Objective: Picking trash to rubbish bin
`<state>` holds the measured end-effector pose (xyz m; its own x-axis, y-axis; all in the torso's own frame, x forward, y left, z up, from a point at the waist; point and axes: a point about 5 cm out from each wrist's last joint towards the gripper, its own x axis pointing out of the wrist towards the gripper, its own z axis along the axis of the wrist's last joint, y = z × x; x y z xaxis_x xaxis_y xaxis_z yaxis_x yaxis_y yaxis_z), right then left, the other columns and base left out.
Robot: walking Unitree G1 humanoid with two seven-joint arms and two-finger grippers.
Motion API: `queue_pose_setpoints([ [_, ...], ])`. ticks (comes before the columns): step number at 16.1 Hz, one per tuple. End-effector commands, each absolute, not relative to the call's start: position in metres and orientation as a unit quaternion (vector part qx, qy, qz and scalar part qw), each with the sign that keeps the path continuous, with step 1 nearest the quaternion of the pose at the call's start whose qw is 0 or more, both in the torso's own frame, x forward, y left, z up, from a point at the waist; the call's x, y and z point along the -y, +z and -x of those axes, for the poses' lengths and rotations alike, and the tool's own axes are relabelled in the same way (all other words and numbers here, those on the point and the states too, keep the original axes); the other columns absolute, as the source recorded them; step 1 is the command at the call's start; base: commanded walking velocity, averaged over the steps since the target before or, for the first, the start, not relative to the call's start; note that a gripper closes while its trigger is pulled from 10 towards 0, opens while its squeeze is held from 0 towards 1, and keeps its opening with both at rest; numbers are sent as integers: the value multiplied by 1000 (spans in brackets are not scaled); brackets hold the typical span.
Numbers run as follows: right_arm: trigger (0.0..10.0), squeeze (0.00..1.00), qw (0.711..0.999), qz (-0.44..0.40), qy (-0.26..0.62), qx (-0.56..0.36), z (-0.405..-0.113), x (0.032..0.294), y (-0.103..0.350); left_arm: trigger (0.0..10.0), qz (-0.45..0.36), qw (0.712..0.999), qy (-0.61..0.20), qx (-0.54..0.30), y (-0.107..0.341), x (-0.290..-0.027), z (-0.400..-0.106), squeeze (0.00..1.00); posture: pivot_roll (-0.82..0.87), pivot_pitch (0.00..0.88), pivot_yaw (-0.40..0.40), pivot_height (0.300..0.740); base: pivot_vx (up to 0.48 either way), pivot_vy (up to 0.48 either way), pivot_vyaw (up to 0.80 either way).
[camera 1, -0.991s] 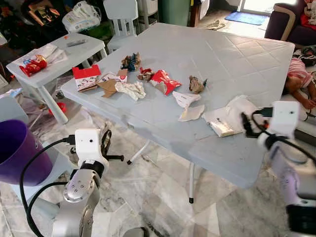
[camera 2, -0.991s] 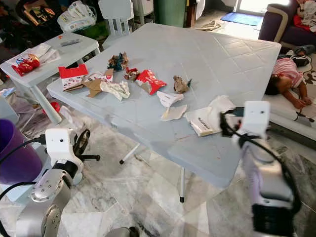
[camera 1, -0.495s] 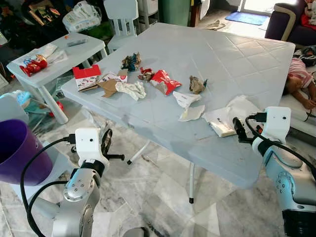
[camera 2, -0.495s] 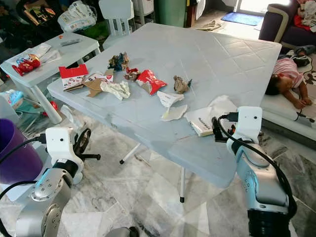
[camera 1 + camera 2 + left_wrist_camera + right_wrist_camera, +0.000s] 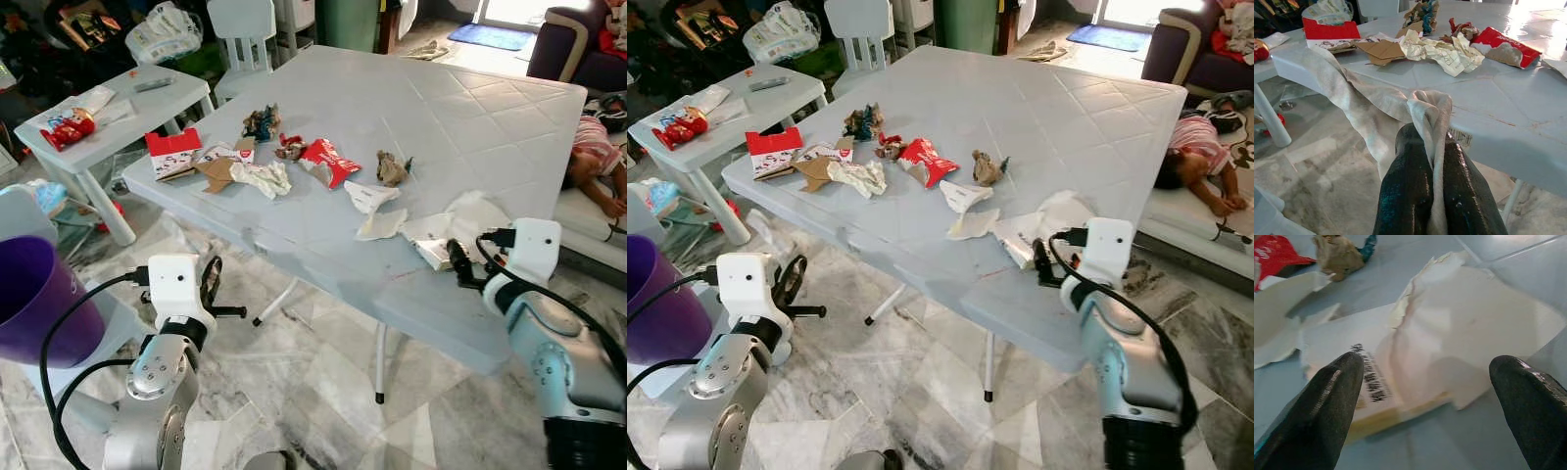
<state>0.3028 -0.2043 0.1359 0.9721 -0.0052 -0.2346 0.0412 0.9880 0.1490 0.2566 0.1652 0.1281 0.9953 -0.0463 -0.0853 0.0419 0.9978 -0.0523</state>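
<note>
Right gripper (image 5: 457, 262) had crept in from the table's near edge over the last second and now sat right at the torn white envelope (image 5: 1449, 347), fingers spread wide on either side of it and not clamped on anything yet. That envelope, with black lettering on it, lay flat on the near right part of the big grey table (image 5: 470, 127). Just beside it toward the middle were two torn white paper scraps (image 5: 372, 211), then a brown crumpled wad (image 5: 391, 168) and a red wrapper (image 5: 326, 161). Further along toward the left corner: a crumpled printed paper (image 5: 263, 178), a piece of brown cardboard (image 5: 215, 171) and a red-and-white box (image 5: 170, 154).

Left gripper (image 5: 1435, 196) was low, off the table's near left side, fingers pinched tight on a long strip of whitish crumpled paper (image 5: 1352, 93) that draped away from it. A purple bin (image 5: 34, 299) stood on a small pale chair at far left, next to a small white side table (image 5: 147, 103).
</note>
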Motion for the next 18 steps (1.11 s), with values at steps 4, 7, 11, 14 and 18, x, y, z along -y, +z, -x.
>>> queue_pose_setpoints([
  [4, 0, 0, 989, -117, 2, -88, -309, 192, 150, 0, 31, 998, -17, -49, 126, -167, -257, 0, 66, 75, 41, 740, 0, 0, 0],
  [7, 0, 0, 987, -134, -3, -86, -310, 193, 149, 0, 41, 998, -8, -52, 125, -168, -257, 0, 64, 82, 42, 740, 0, 0, 0],
  [11, 0, 0, 987, -135, -7, -87, -311, 194, 148, 0, 45, 998, -8, -52, 125, -167, -258, 0, 60, 83, 41, 740, 0, 0, 0],
  [14, 10000, 0, 997, -56, -56, -25, -311, 209, 164, 0, 46, 998, -6, -52, 125, -167, -259, 0, 58, 87, 39, 740, 0, 0, 0],
  [18, 10000, 1000, 996, -62, -64, -6, -314, 214, 171, 0, 49, 997, -8, -52, 125, -165, -259, 0, 54, 90, 38, 740, 0, 0, 0],
])
